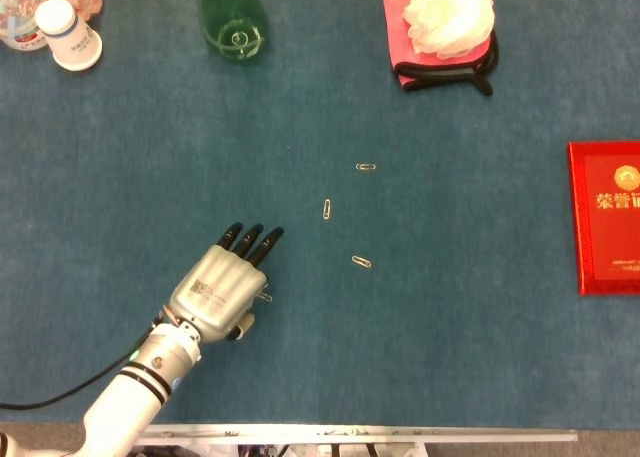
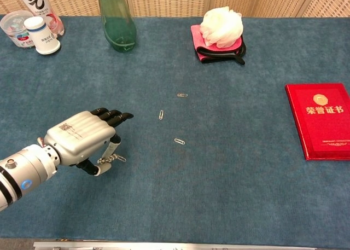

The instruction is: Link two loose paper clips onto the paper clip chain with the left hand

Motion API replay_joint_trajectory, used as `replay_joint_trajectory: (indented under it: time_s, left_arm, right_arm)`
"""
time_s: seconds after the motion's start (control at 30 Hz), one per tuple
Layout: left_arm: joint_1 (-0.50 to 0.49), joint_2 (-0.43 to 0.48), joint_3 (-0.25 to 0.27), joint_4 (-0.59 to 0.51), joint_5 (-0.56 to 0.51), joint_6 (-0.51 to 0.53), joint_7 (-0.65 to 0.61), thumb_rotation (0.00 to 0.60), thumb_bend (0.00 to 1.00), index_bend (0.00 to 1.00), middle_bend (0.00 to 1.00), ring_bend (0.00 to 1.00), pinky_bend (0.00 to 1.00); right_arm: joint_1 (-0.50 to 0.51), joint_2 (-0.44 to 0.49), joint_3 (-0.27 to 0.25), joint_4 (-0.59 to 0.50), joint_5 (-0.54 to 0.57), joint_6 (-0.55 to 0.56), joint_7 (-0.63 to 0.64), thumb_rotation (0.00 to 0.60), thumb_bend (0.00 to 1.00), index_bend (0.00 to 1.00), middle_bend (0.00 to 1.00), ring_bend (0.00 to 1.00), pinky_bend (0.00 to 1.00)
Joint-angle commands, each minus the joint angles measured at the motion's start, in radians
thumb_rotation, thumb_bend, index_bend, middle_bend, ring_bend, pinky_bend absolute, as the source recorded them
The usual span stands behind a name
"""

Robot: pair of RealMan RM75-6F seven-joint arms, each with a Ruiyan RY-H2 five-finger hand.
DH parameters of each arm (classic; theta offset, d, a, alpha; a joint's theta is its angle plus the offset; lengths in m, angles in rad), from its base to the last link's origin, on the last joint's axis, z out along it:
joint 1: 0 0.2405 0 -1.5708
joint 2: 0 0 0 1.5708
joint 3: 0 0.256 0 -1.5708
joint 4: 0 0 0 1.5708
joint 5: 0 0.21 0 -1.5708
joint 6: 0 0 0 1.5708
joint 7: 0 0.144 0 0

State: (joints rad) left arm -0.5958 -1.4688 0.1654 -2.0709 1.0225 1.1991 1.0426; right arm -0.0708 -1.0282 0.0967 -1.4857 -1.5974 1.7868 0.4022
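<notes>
The table (image 2: 246, 195), covered in blue cloth, carries everything here, and most of its middle holds only small things. At the far edge stand a green bottle (image 2: 116, 20) and a white cup (image 2: 42, 35), with a white puff (image 2: 221, 27) lying on a pink cloth (image 2: 198, 35) further right, and a red booklet (image 2: 321, 120) near the right edge. The left hand (image 2: 82, 140) hovers low over the near-left part of the table, knuckles up, its dark fingers (image 2: 114, 116) lying side by side and pointing toward the centre, while the thumb and a finger underneath pinch the short paper clip chain (image 2: 111, 159), whose free end trails onto the cloth just beside the hand. The right hand appears in neither view. Three loose paper clips lie apart from one another ahead of the hand: the nearest clip (image 2: 179, 141), a middle clip (image 2: 161, 115) and the farthest clip (image 2: 182, 94). None of them touches the chain, so it seems no linking has been done yet; the chain is in hand, and all three clips remain to be hooked on.
</notes>
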Motion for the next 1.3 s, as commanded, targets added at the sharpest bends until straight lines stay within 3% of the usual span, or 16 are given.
replay_joint_trajectory:
  time_s: [0.03, 0.63, 1.3]
  left_arm:
    - [-0.007, 0.006, -0.013, -0.008, -0.002, 0.005, -0.001, 0.6, 0.32, 0.61, 0.0, 0.0, 0.08]
    - [-0.122, -0.051, -0.133, 0.062, -0.162, -0.05, 0.022, 0.6, 0.32, 0.61, 0.0, 0.0, 0.08]
    - [-0.228, -0.111, -0.196, 0.127, -0.268, -0.047, 0.03, 0.6, 0.32, 0.61, 0.0, 0.0, 0.08]
  right_arm:
    - [-0.003, -0.001, 0.0, 0.001, -0.002, 0.005, 0.002, 0.6, 0.3, 0.13, 0.15, 0.08, 0.29]
    - [-0.029, -0.007, 0.003, 0.031, -0.011, 0.059, 0.06, 0.6, 0.3, 0.13, 0.15, 0.08, 0.29]
    - [-0.045, -0.011, 0.011, 0.053, -0.005, 0.088, 0.113, 0.6, 0.3, 0.14, 0.15, 0.08, 0.29]
